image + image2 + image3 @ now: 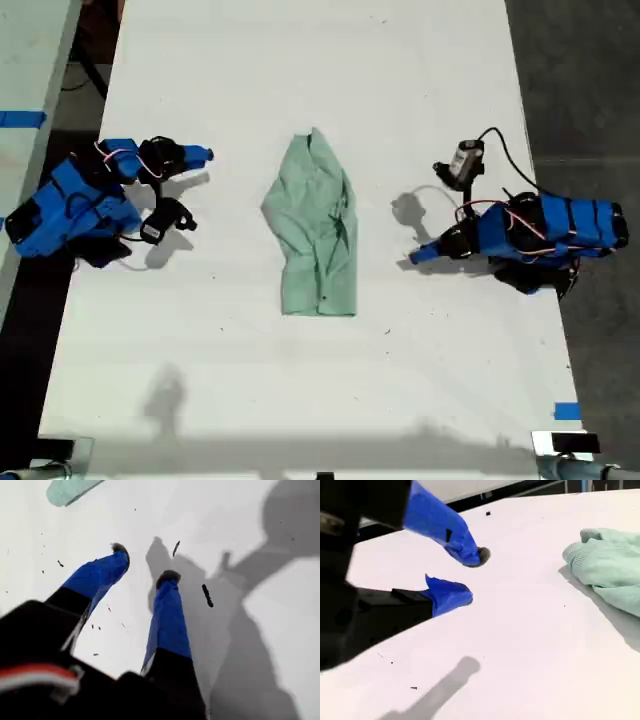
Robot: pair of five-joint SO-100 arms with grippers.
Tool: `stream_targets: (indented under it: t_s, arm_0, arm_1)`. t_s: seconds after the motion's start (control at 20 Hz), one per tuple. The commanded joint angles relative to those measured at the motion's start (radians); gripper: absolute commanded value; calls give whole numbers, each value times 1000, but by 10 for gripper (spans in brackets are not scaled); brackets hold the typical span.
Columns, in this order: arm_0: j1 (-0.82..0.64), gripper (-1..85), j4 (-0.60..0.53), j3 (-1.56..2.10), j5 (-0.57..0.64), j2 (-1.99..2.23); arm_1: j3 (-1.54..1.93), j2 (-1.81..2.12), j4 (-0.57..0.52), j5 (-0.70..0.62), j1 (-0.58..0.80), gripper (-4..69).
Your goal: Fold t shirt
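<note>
The pale mint-green t shirt (318,230) lies wrinkled and bundled lengthwise in the middle of the white table (300,60). My first gripper (425,252) is on the arm at the exterior view's right, open and low over the bare table, a short gap from the shirt. In its wrist view my first gripper (144,562) holds nothing, and one corner of the shirt (67,490) shows far ahead. My second gripper (198,158), at the exterior view's left, is open too. Its wrist view shows my second gripper (471,575) apart from the shirt (605,565).
A blue tape mark (567,411) sits near the table's corner at the exterior view's lower right. Beyond the table's edge on the exterior view's left stands a second pale surface with blue tape (20,119). Dark floor (590,80) lies off the opposite edge. Arm shadows fall on the table.
</note>
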Motion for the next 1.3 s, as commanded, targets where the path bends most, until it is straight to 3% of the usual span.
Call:
stream_targets:
  t_s: [0.0, 0.15, 0.2, 0.25, 0.3, 0.35, 0.5, 0.65, 0.85, 0.95, 1.0, 1.05, 1.15, 1.2, 1.25]
  arm_0:
    - [380, -2, -72, 41, -689, 15]
    - [390, -2, -72, 41, -693, 15]
    - [385, 54, -72, 41, -699, 15]
    - [385, 197, -72, 41, -699, 15]
    - [387, 130, -71, 41, -693, 15]
    - [394, -1, -78, 41, -699, 15]
    - [476, -4, -123, -51, -750, -3]
    - [566, -5, -75, -402, -838, -502]
    - [701, -4, 126, -1201, -842, -1315]
    - [762, 11, 216, -1508, -813, -1595]
    - [805, 181, 225, -1606, -819, -1704]
    - [842, 267, 253, -1707, -824, -1810]
    - [904, 359, 265, -1835, -825, -1960]
    - [923, 364, 265, -1870, -818, -2019]
    - [937, 366, 265, -1887, -818, -2066]
  arm_1:
    - [40, 14, 46, 808, -100, 21]
    - [43, 14, 43, 810, -103, 8]
    - [43, 14, 43, 808, -100, 56]
    - [43, 14, 43, 807, -100, 156]
    - [43, 14, 43, 799, -100, 133]
    - [43, 14, 43, 810, -98, -5]
    - [-58, 6, 9, 799, -121, -2]
    - [-342, -212, 25, 802, -141, -2]
    - [-818, -922, -130, 770, -199, -3]
    - [-1184, -1298, -66, 756, -250, -5]
    - [-1368, -1468, -14, 761, -278, -6]
    - [-1523, -1615, 41, 787, -299, 16]
    - [-1666, -1802, 54, 813, -314, 343]
    - [-1669, -1856, 25, 819, -314, 437]
    - [-1669, -1904, 6, 815, -308, 479]
